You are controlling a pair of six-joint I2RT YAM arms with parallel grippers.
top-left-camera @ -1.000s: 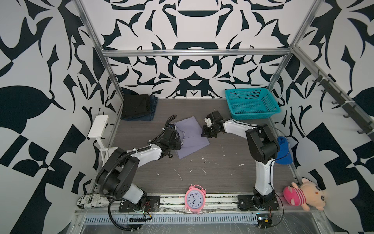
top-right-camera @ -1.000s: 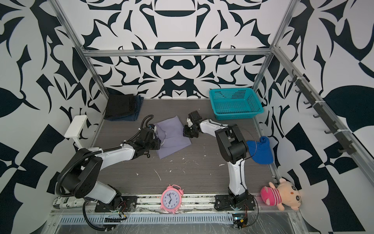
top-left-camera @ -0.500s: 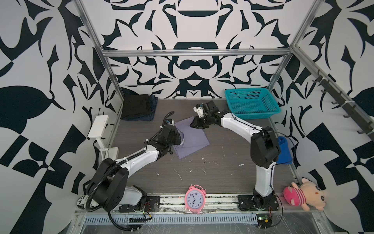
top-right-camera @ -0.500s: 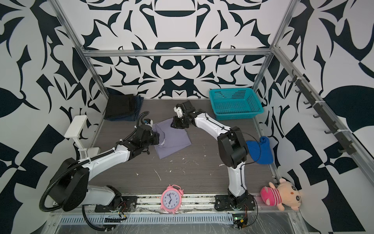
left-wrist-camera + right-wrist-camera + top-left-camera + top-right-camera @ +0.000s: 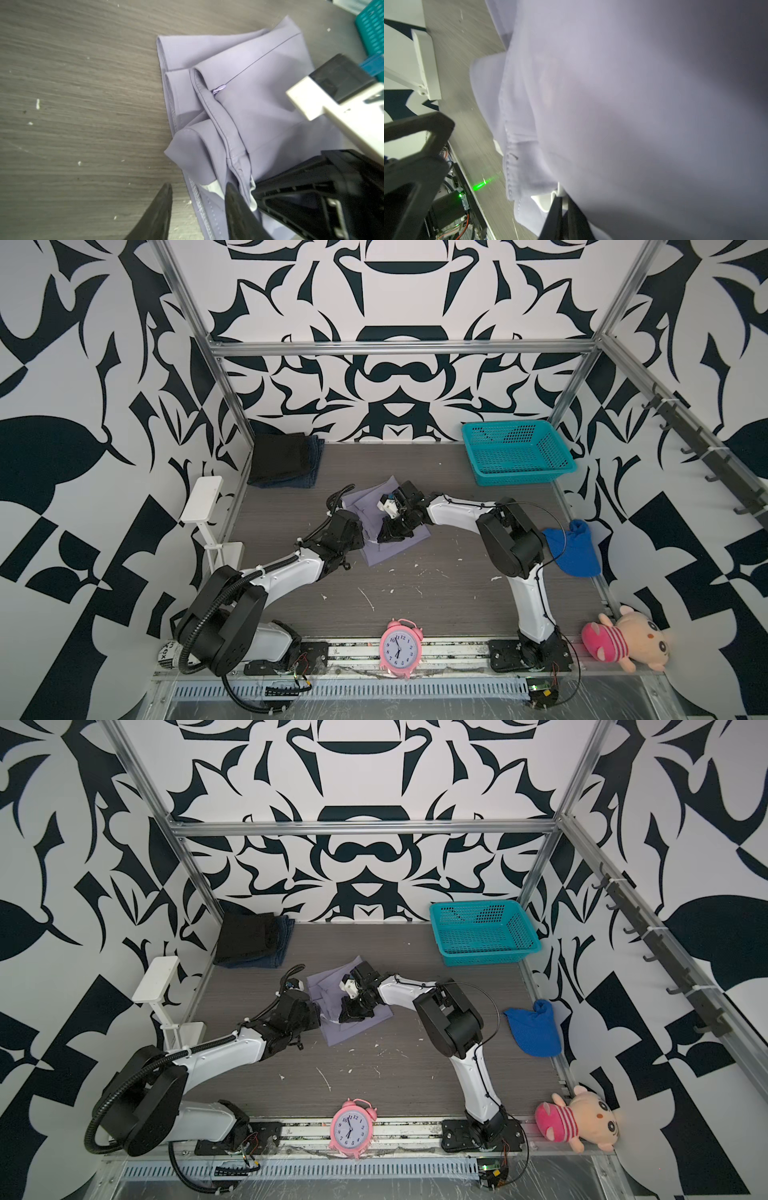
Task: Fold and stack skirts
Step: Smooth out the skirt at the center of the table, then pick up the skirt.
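Observation:
The lavender skirt (image 5: 384, 552) (image 5: 349, 1029) lies half folded mid-table, its zipper and hems plain in the left wrist view (image 5: 249, 108). My right gripper (image 5: 384, 535) (image 5: 347, 1016) (image 5: 564, 198) is shut on a pinch of its cloth and white lining, low over the skirt's left part. My left gripper (image 5: 366, 538) (image 5: 322, 1017) (image 5: 198, 185) is open at the skirt's left edge. One finger is over the table and the other over the cloth. At the back left corner the black skirt (image 5: 280, 458) (image 5: 245, 938) rests folded on the denim skirt (image 5: 311, 472) (image 5: 281, 946).
A teal basket (image 5: 517, 452) stands at the back right. A bright blue cloth (image 5: 573, 547) lies at the right edge behind the right arm. A pink clock (image 5: 401, 647) and a plush toy (image 5: 623, 641) sit along the front rail. A white stand (image 5: 201, 499) rises at the left.
The right gripper has swung from the skirt's far right side across to its left part, drawing cloth over with it. The left gripper has shifted slightly along the left edge.

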